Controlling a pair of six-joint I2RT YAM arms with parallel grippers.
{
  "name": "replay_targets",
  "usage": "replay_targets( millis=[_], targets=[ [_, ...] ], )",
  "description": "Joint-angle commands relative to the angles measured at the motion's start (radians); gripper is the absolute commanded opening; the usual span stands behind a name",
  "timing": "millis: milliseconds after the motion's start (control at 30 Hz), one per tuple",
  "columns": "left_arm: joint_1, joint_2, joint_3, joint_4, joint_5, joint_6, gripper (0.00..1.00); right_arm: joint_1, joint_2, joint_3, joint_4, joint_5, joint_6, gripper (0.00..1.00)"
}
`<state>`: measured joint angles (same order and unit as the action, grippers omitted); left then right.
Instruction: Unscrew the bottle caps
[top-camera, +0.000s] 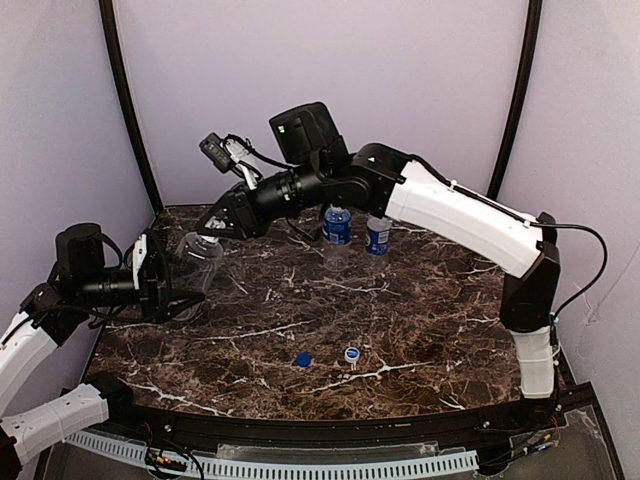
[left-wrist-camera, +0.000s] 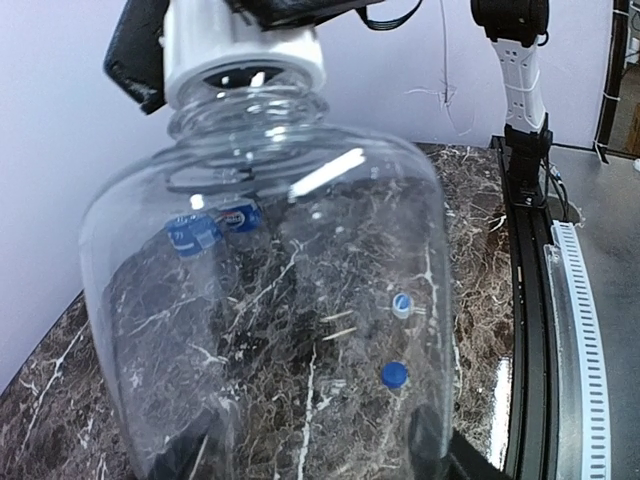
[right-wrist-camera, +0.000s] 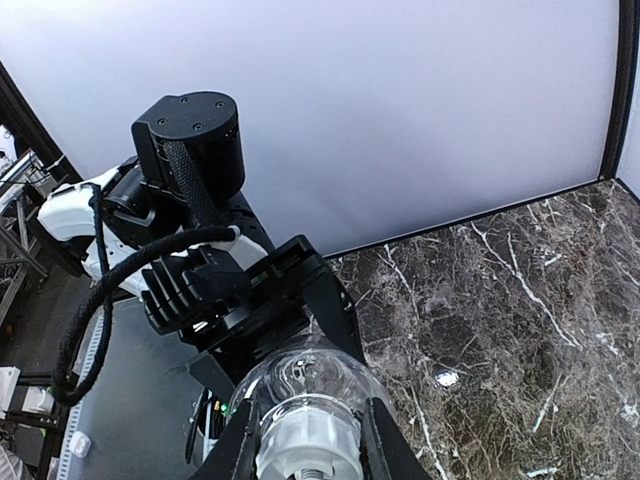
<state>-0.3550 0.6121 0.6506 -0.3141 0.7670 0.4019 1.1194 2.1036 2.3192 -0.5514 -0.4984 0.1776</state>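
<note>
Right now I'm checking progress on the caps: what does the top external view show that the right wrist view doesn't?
Only the top external view: the two labelled bottles standing at the back, and the two loose blue caps lying near the front edge.
Only the right wrist view: the white cap close up, pinched by the right gripper.
Both: the plain bottle, the left gripper around its body, and the marble table.
</note>
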Motion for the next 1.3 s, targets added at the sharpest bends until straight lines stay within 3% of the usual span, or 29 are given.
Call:
replay_targets(
  millis=[0,100,133,200,267,400,600,800,933,1133,1267],
  targets=[
    [0.008,-0.009,-0.019,-0.030,-0.001,0.017,0.57,0.010,-0.016,-0.025,0.077,0.003,0.012,0.27],
    [0.007,-0.011,-0.008,-0.029,-0.050,0.037,0.56,0.008,-0.043,-0.059,0.072,0.069,0.015,0.63],
    [0.007,-0.011,-0.006,-0.024,-0.066,0.058,0.56,0.007,-0.053,-0.067,0.063,0.115,0.034,0.70],
    [0.006,-0.011,0.000,-0.017,-0.141,0.129,0.56,-0.005,-0.072,-0.078,0.036,0.201,0.109,0.77],
    [-0.007,-0.008,0.007,-0.003,-0.263,0.254,0.56,-0.031,-0.093,-0.112,0.045,0.194,0.186,0.78],
    [-0.063,0.010,-0.005,0.125,-0.565,0.535,0.56,-0.065,-0.088,-0.160,0.081,0.137,0.288,0.79],
    [-0.103,0.042,-0.056,0.441,-0.886,0.733,0.53,-0.067,-0.055,-0.147,0.087,0.119,0.304,0.81],
    [-0.134,0.034,-0.105,0.487,-0.884,0.820,0.53,-0.069,-0.011,-0.097,0.117,0.055,0.322,0.76],
    [-0.141,0.030,-0.123,0.499,-0.882,0.832,0.54,-0.075,0.015,-0.080,0.131,0.033,0.343,0.64],
    [-0.155,0.028,-0.130,0.494,-0.876,0.844,0.54,-0.088,0.043,-0.072,0.161,0.014,0.370,0.54],
    [-0.164,0.025,-0.142,0.498,-0.866,0.857,0.53,-0.092,0.061,-0.057,0.186,-0.014,0.375,0.40]
  ],
)
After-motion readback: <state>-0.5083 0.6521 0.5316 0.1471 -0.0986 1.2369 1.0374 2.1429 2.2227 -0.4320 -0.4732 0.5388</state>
